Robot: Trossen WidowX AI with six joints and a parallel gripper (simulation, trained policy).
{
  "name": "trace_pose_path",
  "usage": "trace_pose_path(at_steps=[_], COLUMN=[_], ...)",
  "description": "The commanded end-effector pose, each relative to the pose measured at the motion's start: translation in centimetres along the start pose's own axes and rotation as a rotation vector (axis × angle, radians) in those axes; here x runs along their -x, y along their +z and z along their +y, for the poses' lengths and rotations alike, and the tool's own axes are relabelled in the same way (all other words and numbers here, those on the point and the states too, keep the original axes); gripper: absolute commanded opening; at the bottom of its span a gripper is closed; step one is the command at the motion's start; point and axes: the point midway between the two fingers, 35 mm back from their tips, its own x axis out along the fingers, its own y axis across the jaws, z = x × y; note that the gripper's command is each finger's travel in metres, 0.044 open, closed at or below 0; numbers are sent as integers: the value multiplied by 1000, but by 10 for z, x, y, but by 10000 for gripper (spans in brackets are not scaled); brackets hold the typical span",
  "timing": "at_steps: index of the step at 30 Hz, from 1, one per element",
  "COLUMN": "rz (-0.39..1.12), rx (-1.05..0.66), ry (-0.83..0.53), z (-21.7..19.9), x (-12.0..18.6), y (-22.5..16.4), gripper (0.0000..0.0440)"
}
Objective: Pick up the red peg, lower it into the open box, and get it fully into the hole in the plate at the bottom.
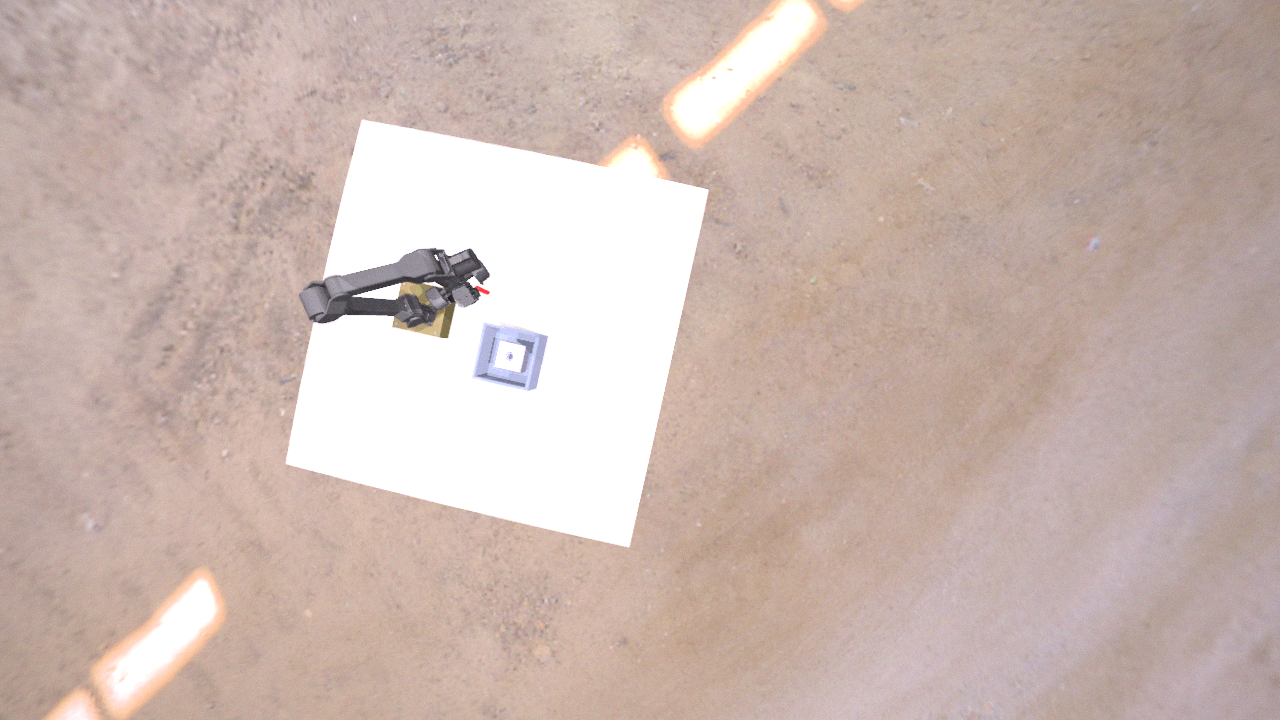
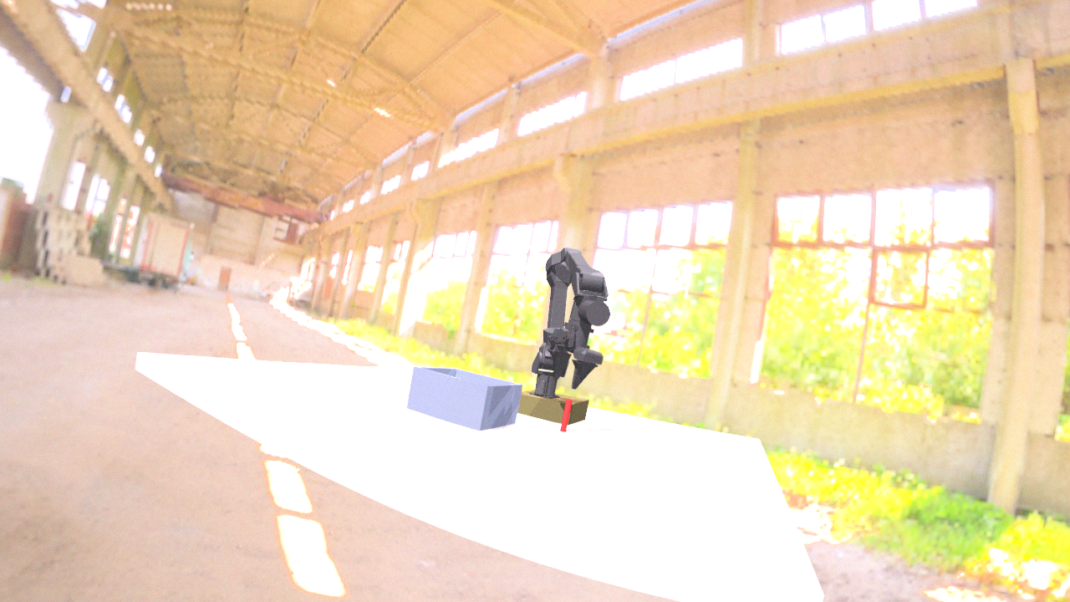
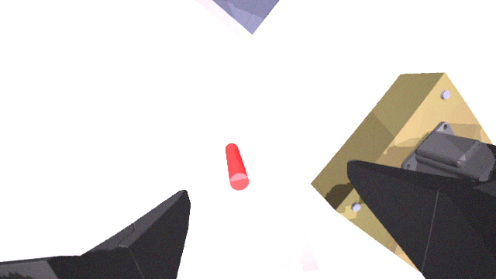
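Red peg [image 1: 482, 290] [image 2: 566, 415] [image 3: 236, 167], upright on white tabletop [image 1: 572, 429] [image 2: 635, 494] [image 3: 116, 97], outside open box [image 1: 540, 362] [image 2: 463, 400] [image 3: 252, 15]. Rel. to peg: gripper [image 1: 474, 280] [image 2: 582, 381] [image 3: 269, 183] above, fingers wide apart, nothing betw. them; tan base block [image 1: 446, 324] [image 2: 576, 413] [image 3: 372, 128] nearby, arm mounted on it. White plate w/ central hole [image 1: 516, 366], in box, also lies apart from peg.

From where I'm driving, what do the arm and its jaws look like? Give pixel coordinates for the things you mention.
The arm [image 1: 368, 277] [image 2: 557, 299] is dark grey to black, with chunky rounded joints and slimmer straight links. The jaws are a pair of near-black, wedge-shaped pieces tapering to blunt points, each with a thin seam line. I can make out no cables or lettering.
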Motion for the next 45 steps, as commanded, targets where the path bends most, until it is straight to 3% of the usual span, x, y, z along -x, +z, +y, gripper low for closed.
trace_pose_path(at_steps=[1,18,20,36,45], rz=[15,-11,-10,17,-54], rx=[-16,-39,-38,-38,-26], ry=[-17,-14,-21,-154,-145], z=[4,19,18,1,8], x=[-15,-85,-91,-115,-87], y=[-3,-3,-4,-9,7], gripper=[440,434,404,0,0])
